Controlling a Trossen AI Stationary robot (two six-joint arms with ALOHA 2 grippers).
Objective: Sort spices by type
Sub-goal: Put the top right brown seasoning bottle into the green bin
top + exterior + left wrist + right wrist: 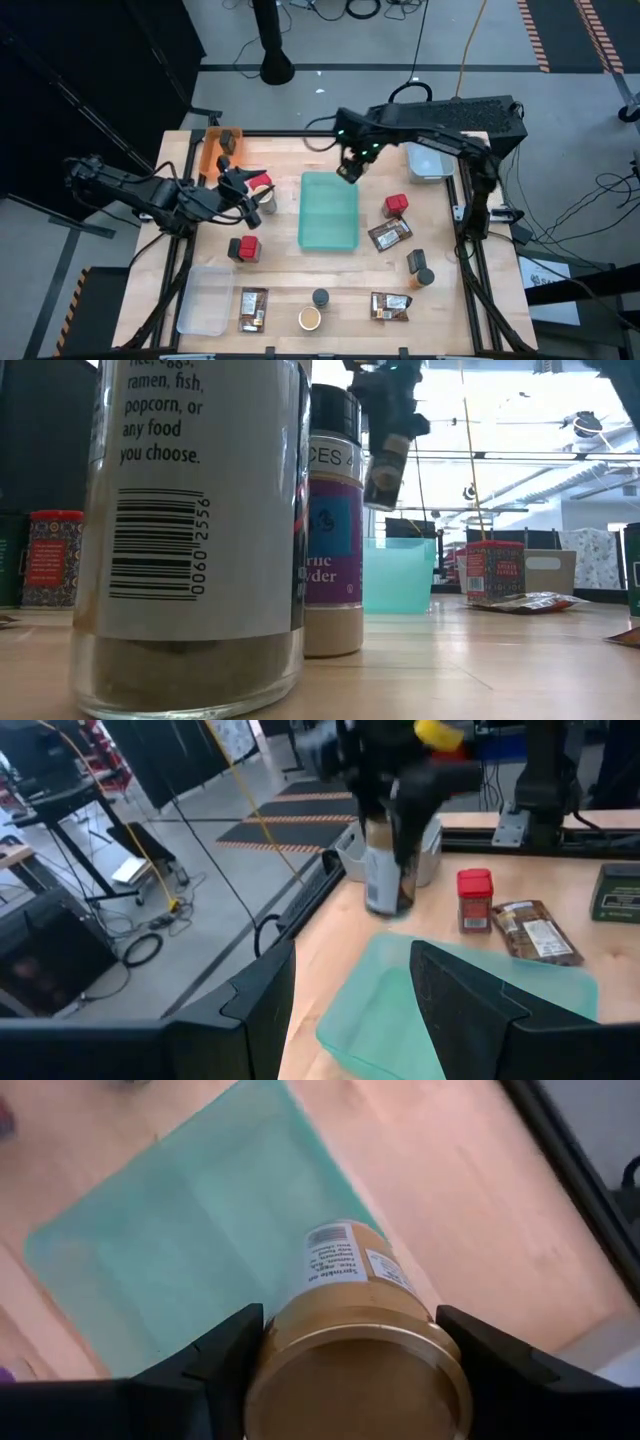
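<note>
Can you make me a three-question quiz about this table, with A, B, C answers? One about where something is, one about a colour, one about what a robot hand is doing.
1. Where is the right gripper?
A. Over the far end of the teal tray
B. Beside the clear bin at the near left corner
C. Off the table

2. What colour is the tray in the table's middle?
A. Orange
B. Teal
C. Black

3. What is the right gripper doing?
A. Hanging empty and open
B. Holding a tan spice jar
C. Pressing on a brown packet

Answers: 1 A, the high view shows it above the tray's far edge. 2 B, it looks teal in every view. 3 B, the right wrist view shows the jar between its fingers.
</note>
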